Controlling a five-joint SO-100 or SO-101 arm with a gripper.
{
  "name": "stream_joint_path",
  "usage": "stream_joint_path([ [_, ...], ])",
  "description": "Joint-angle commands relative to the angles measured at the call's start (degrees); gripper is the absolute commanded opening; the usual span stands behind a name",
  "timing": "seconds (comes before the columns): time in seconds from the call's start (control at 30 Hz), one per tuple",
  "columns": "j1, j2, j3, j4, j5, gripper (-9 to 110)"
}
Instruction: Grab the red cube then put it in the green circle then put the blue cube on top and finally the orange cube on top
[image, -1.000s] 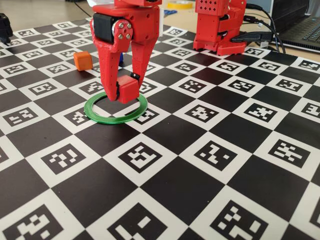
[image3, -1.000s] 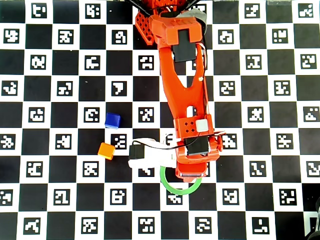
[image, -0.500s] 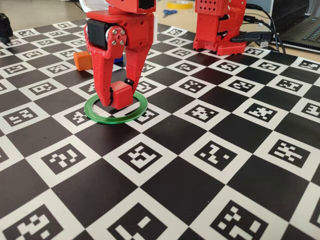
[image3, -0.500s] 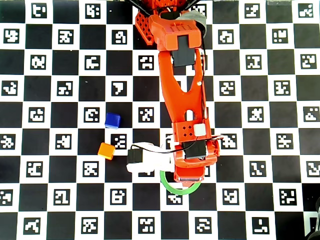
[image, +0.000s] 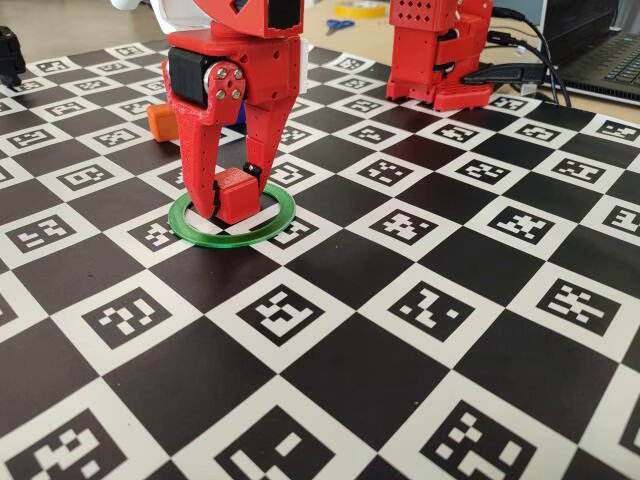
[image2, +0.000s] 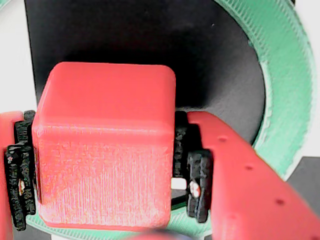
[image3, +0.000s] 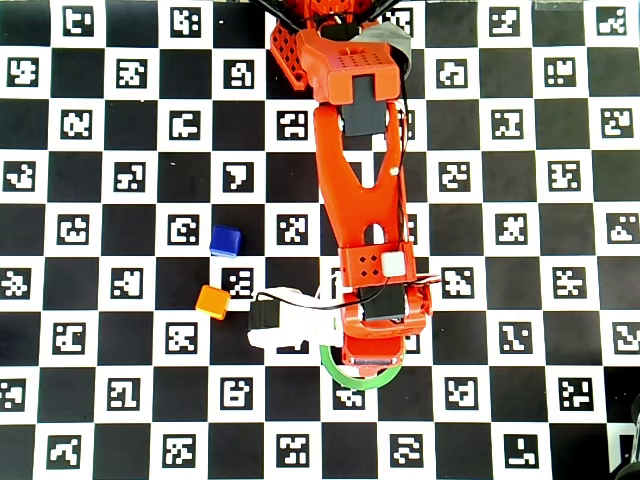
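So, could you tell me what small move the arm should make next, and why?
Probably open the fingers and release. The gripper holds the red cube inside the green circle, seemingly at or near the board, so it looks placed; the blue cube comes next.

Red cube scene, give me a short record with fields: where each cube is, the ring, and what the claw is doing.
red cube: small matte red plastic cube, clamped between the claw's fingers, inside the ring's outline
contact with board: cannot tell if it rests or hangs just above
ring: thin flat green plastic ring on the checkered marker board
claw: red two-finger claw, pointing down, shut on the red cube
blue cube: small matte blue plastic cube, loose on the board, apart from the ring
orange cube: small matte orange plastic cube, loose, near the blue one
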Motion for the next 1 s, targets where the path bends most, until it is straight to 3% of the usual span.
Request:
stream_joint_path([
  [0.0,0.09,2.20,-3.78,0.53,0.44,18],
  [0.4,0.00,2.37,-3.25,0.97,1.41,34],
  [0.63,-0.18,3.34,-2.90,2.11,1.32,49],
  [0.97,0.00,6.24,-2.81,4.22,2.11,53],
])
